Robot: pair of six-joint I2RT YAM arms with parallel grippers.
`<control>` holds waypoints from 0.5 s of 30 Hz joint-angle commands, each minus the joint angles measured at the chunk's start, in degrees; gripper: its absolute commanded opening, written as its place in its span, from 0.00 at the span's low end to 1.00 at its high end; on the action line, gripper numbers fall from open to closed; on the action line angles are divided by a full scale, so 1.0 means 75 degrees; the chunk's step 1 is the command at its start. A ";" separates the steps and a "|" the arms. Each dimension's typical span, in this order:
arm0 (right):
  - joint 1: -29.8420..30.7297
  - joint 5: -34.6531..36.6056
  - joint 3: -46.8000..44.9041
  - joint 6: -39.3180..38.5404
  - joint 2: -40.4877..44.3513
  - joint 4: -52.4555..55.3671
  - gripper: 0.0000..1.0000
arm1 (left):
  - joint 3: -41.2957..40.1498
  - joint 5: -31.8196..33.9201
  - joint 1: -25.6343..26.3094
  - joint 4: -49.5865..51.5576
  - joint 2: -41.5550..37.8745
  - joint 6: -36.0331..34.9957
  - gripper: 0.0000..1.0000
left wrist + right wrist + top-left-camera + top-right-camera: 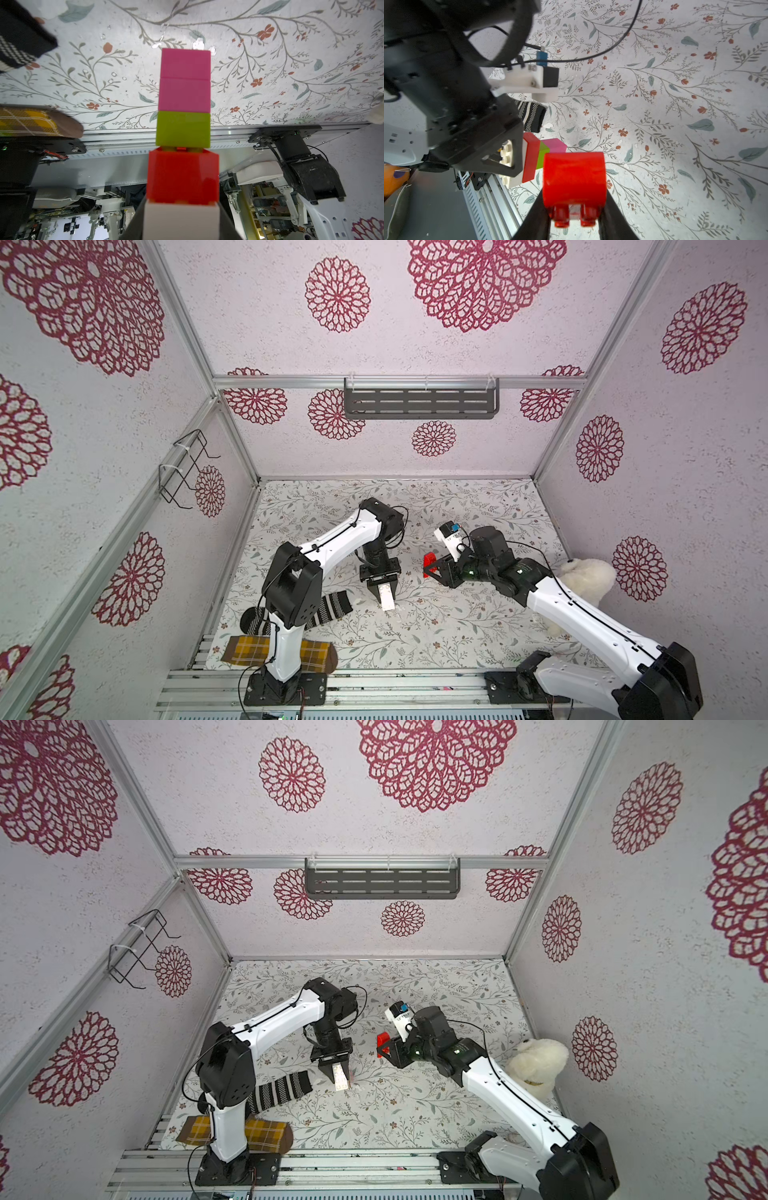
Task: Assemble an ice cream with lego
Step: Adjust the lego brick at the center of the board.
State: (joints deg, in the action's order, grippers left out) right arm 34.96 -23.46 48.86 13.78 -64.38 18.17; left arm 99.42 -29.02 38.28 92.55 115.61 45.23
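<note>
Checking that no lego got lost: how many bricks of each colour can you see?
Red bricks and: 2
White brick: 1
Pink bricks and: 2
Green brick: 1
Total: 6

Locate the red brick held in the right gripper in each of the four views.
In a top view: red brick mid-table, right of centre.
In a top view: red brick, same place.
Left wrist: not in it.
Right wrist: low centre, foreground.
Shared landmark: striped sock.

Bright even light, faint shadows, edges bent, wrist-view foregrounds blurred
</note>
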 commanded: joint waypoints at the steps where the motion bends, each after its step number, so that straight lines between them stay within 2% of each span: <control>1: -0.0044 -0.0223 -0.0008 0.0146 0.0092 -0.0314 0.00 | 0.0349 -0.0433 -0.0148 -0.0080 0.0502 -0.0167 0.13; 8: -0.0076 -0.0334 -0.0063 0.0149 0.0063 -0.0390 0.00 | 0.0897 -0.0875 -0.0154 -0.0068 0.1377 -0.0045 0.24; 15: -0.0161 -0.0409 -0.0106 0.0155 0.0078 -0.0454 0.00 | 0.0985 -0.1217 -0.0191 0.0011 0.1716 -0.0004 0.37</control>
State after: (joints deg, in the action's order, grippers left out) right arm 34.24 -25.36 48.07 14.22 -64.38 16.45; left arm 106.15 -36.16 37.21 92.23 127.33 45.06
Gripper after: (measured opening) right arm 0.351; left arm 0.359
